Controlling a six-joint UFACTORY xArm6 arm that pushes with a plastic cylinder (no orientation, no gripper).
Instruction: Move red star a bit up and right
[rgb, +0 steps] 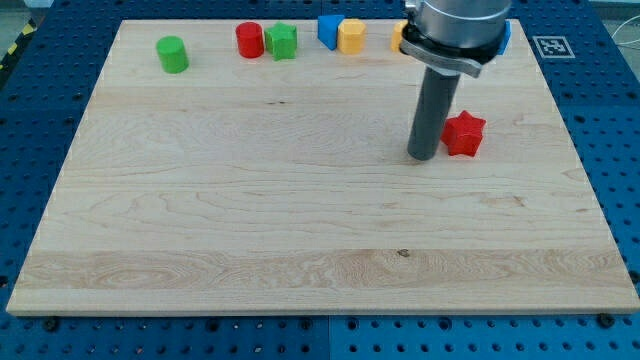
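One red star (464, 134) noted toward the right edge of the surface (250, 220), above mid-height. Judged small, rigid and light; likely to slide readily on smooth wood, and liable to spin if struck off-centre on one of its points. No fingers fitted, so nothing released, clenched or grasped: contact by pushing only. Tip (422, 157) found just beside the star on its left, slightly lower; touching or a hair apart, cannot tell. Best contact judged at the star's lower-left flank, in the notch between two points, so that the push carries it toward the top right corner.

Along the top edge, from the left: green cylinder (172, 54), well apart; red cylinder (249, 40) touching or just beside green star (283, 41); blue block (329, 30), shape unclear, against yellow block (352, 36). Further yellow piece (398, 36) and blue piece (506, 36) mostly hidden behind the arm; shapes not determinable.

Path up and right appears free for a short move. Risk judged: overshoot toward the hidden blue piece near the top right corner.
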